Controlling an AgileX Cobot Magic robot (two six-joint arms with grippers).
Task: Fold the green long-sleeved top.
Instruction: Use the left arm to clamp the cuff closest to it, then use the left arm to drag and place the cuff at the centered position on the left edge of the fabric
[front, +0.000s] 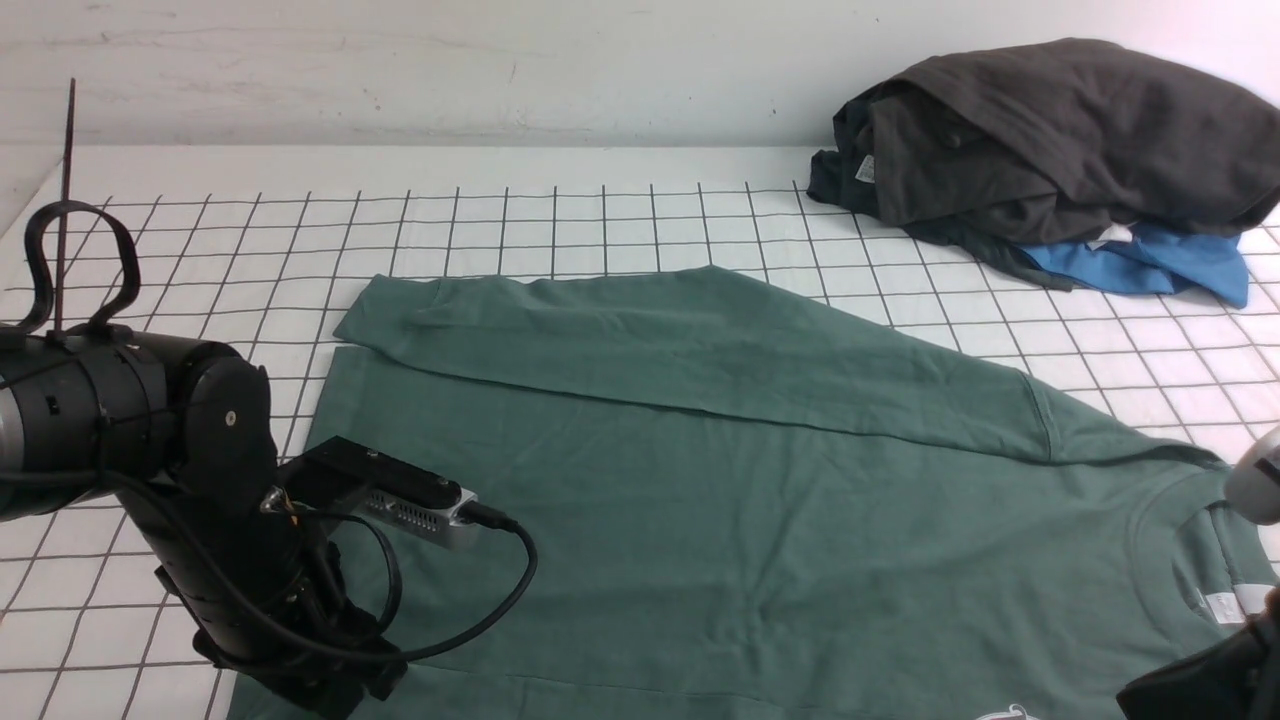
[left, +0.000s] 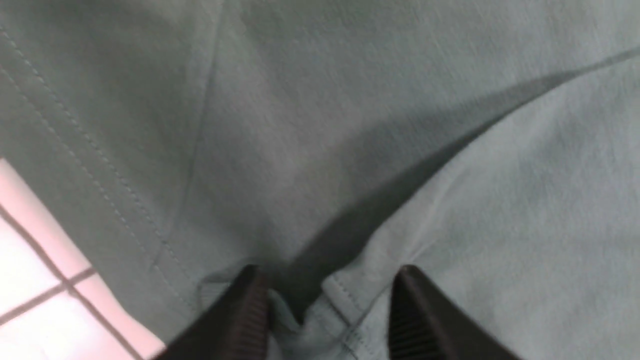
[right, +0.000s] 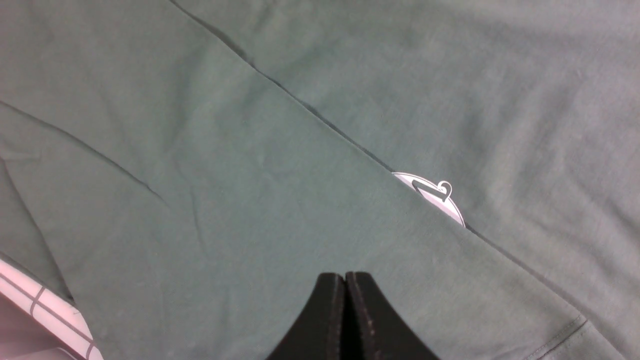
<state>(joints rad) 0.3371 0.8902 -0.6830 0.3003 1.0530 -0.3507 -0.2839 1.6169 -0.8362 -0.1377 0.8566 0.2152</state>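
The green long-sleeved top (front: 700, 480) lies flat on the gridded worktop (front: 600, 220), both sleeves folded across its body; I judge the body folds are left to do. My left end effector (left: 327, 310) stands open astride a hem edge, gripping nothing; the right end effector (right: 345, 285) is closed and empty.

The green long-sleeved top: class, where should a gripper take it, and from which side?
Probably the stitched edge at the robot's left, approached from that side. The green long-sleeved top lies flat, so only edges offer a lip; the open left gripper straddles one there.
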